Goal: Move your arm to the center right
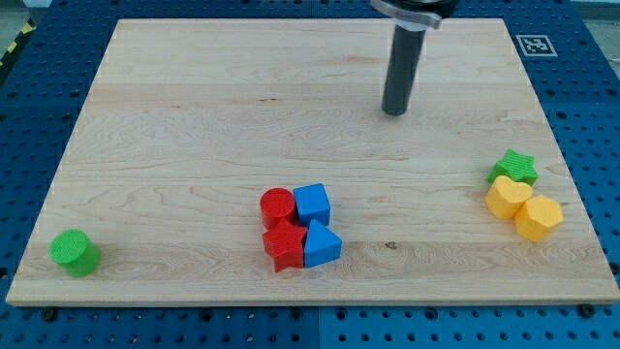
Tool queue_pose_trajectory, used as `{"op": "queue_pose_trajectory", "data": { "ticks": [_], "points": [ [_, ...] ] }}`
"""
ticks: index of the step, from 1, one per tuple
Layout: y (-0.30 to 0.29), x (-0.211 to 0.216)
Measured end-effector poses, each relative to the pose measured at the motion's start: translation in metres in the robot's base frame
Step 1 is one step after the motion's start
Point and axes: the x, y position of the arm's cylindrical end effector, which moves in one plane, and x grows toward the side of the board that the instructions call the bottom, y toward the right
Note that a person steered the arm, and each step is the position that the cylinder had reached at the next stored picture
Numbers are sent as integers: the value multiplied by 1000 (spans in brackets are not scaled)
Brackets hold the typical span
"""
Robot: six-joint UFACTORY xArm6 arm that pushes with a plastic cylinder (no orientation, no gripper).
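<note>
My tip (393,111) rests on the wooden board (194,116) in the upper middle, a little right of centre. It touches no block. A green star block (513,167), a yellow heart block (507,197) and a yellow hexagon block (539,216) cluster at the view's right edge, well right of and below my tip. A red cylinder (277,206), a blue cube (312,204), a red star block (285,244) and a blue triangular block (322,244) sit together at the bottom centre. A green cylinder (75,251) stands at the bottom left.
The board lies on a blue perforated table (29,116). A black-and-white marker tag (535,45) is beside the board's top right corner.
</note>
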Motion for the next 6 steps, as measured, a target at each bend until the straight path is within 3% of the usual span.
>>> {"op": "queue_pose_trajectory", "data": {
  "ticks": [4, 6],
  "points": [
    [114, 12],
    [202, 42]
  ]
}}
